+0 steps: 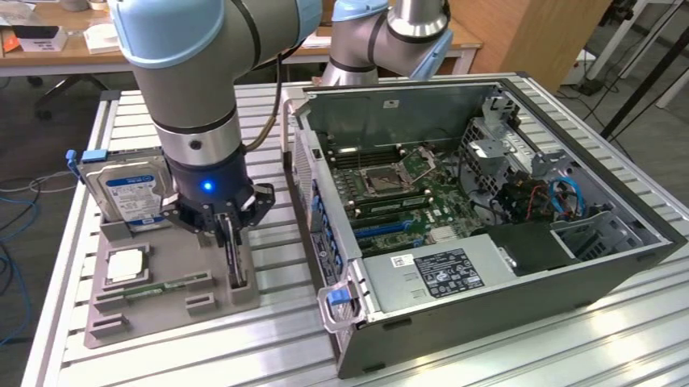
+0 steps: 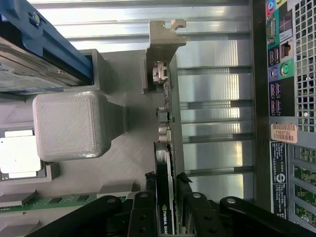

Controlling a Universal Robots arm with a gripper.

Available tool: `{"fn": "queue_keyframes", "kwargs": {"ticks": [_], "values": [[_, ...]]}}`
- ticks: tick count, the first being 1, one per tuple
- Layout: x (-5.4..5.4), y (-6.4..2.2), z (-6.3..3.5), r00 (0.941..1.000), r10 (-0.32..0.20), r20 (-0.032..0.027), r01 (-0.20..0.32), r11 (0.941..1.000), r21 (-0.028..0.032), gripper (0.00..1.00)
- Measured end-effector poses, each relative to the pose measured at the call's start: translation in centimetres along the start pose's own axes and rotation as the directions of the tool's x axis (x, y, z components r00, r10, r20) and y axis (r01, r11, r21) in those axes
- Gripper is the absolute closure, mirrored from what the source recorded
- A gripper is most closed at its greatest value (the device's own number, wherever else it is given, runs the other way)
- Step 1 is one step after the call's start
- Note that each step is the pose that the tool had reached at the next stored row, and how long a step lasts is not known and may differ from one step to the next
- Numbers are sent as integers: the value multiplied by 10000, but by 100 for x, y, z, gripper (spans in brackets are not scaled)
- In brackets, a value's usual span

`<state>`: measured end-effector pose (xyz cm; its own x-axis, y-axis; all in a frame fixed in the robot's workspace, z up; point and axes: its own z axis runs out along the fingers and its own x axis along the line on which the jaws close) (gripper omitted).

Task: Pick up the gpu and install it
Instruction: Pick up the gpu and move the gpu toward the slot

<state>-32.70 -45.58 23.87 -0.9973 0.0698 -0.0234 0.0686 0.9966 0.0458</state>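
Gpu stands on edge in the grey holder beside the computer case, its long axis running along the case's near wall. We see the gripper directly above, straddling its top edge, and it clamps the card.

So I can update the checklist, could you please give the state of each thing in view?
gpu, on edge in the gray holder.
pincer, astride the gpu's top edge.
hard drive, upright in its holder slot.
memory stick, on edge in the holder.
computer case, on its side, open.
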Motion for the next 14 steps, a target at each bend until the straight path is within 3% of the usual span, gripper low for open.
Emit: {"fn": "queue_keyframes", "kwargs": {"ticks": [14], "values": [[0,0,1,10000,0,0,0,10000,-2,74]]}}
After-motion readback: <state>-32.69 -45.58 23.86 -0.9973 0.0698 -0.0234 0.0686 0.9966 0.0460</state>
